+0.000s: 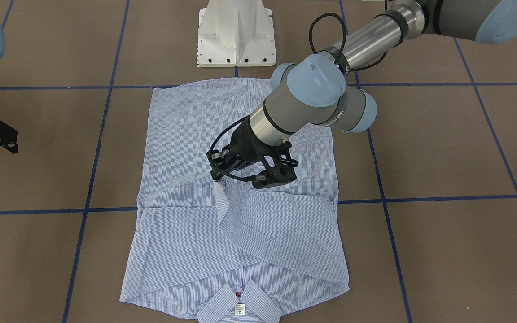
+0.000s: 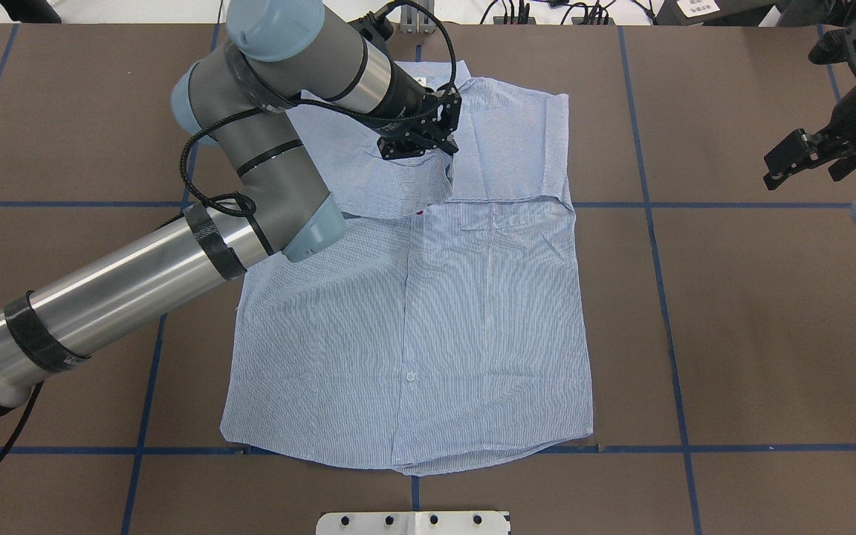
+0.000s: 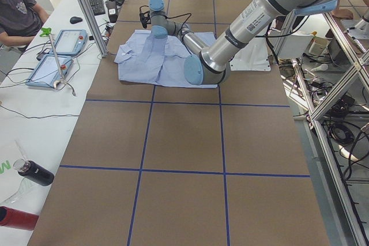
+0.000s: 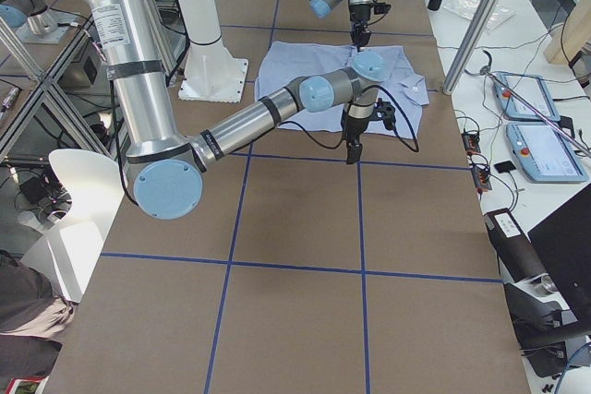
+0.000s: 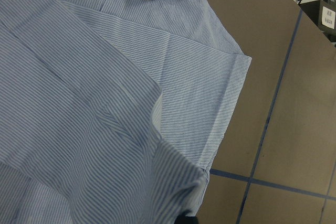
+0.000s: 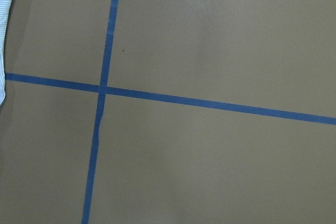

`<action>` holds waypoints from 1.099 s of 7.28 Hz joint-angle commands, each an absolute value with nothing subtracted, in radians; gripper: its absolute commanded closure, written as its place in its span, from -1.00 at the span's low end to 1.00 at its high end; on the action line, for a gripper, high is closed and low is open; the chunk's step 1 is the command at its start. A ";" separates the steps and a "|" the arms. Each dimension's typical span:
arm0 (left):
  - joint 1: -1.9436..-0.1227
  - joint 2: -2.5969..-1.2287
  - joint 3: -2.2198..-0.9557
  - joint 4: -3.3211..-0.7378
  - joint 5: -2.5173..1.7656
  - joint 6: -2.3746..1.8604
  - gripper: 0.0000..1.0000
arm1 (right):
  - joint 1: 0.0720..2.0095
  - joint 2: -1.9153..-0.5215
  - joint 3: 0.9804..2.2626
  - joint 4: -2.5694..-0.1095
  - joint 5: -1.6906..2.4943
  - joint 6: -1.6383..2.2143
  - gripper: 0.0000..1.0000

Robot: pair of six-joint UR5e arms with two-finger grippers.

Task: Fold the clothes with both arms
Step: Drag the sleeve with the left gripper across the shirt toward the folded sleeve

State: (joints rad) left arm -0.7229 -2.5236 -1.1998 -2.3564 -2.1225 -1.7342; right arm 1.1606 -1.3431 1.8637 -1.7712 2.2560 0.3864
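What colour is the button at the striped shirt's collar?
Dark red; the small round collar button shows best in the exterior front-facing view.

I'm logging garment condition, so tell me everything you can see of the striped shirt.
The shirt is light blue-and-white finely striped cloth, lying front up, wrinkled, on the brown table, collar away from the robot, a dark red button and white label at the neck. The left gripper pinches a folded-in sleeve, holding it raised.
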 commanded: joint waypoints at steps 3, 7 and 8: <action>-0.618 -2.534 -1.122 -2.454 -1.935 -1.730 1.00 | 1.157 -1.341 1.857 -1.772 2.264 0.397 -1.00; -0.536 -2.569 -1.111 -2.635 -1.761 -1.663 -1.00 | 1.154 -1.322 1.842 -1.772 2.260 0.400 -1.00; -0.523 -2.553 -1.126 -2.637 -1.743 -1.622 -1.00 | 1.154 -1.313 1.850 -1.772 2.261 0.409 -1.00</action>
